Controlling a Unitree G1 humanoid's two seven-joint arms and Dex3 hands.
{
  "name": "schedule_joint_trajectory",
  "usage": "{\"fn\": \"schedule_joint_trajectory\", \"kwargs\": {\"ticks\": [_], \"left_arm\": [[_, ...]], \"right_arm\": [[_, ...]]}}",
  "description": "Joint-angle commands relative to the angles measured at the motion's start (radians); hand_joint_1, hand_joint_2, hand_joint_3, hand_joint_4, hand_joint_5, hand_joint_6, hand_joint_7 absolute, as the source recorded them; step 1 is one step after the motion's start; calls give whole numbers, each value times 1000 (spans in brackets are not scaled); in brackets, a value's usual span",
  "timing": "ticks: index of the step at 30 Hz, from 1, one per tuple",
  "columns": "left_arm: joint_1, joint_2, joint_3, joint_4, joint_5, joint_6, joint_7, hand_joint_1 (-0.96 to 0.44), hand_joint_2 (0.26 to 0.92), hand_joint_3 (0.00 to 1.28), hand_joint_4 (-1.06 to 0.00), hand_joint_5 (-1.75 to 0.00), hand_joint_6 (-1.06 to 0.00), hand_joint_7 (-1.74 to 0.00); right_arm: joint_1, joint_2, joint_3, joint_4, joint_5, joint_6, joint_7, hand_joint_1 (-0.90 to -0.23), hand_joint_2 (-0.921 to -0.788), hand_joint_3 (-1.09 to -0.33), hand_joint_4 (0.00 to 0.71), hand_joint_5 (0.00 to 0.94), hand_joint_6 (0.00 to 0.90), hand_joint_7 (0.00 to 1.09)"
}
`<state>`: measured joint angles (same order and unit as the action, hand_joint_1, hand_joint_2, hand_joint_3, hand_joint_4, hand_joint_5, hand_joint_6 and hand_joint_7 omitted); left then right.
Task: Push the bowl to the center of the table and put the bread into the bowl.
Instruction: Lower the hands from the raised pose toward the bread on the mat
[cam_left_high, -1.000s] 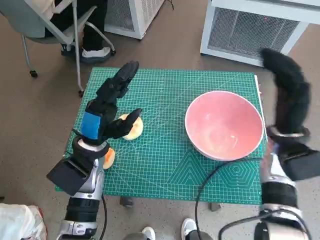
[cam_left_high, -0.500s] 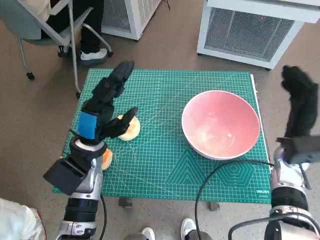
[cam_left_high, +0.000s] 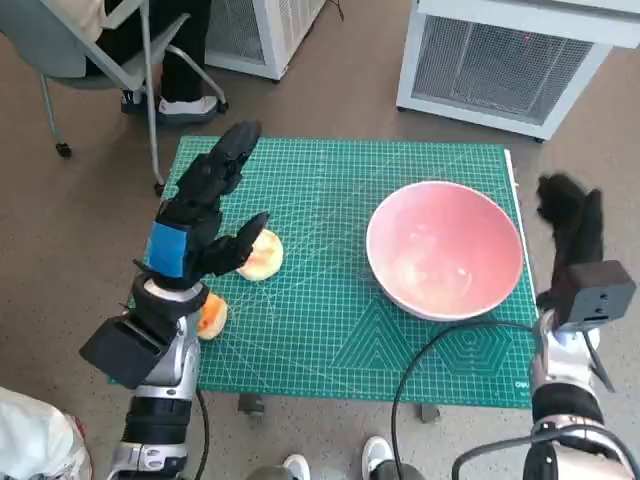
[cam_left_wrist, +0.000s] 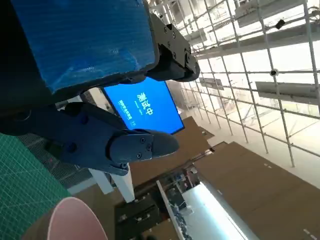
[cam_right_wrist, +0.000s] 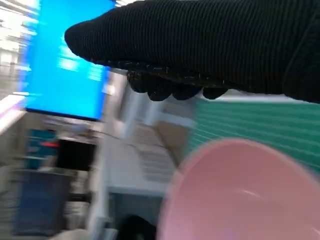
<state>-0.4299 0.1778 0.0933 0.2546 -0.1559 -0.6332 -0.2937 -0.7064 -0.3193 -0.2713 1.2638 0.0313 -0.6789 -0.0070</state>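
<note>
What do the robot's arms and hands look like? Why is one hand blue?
The left hand is black and chunky, with a patch of bright blue tape across its back. The right hand wears a fuzzy black knitted glove. Both forearms are pale silvery tubes with dark rings, and each carries a black box near the wrist. A black cable loops up to the right arm.

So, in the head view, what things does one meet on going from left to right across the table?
Left hand → bread → pink bowl → right hand, which is beyond the mat's right edge.
</note>
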Motion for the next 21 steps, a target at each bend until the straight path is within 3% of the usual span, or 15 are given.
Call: {"fn": "schedule_joint_trajectory", "kwargs": {"ticks": [1, 15, 21], "left_arm": [[7, 12, 4, -17, -3, 10, -5, -441, 921, 354, -347, -2, -447, -54], [18, 28, 12, -26, -7, 10, -10, -452, 921, 348, -349, -2, -447, -52], [28, 34, 16, -32, 9, 1, 0, -458, 921, 346, -346, 0, -445, -49]], "right_arm": [[-4, 29, 9, 38, -7, 56, 0, -500, -921, -869, 197, 37, 46, 416], [-54, 113, -8, 58, 18, 163, 45, -519, -921, -853, 193, 14, 62, 373], [-78, 138, -9, 57, 15, 179, 54, -526, -921, -850, 200, 13, 74, 358]]}}
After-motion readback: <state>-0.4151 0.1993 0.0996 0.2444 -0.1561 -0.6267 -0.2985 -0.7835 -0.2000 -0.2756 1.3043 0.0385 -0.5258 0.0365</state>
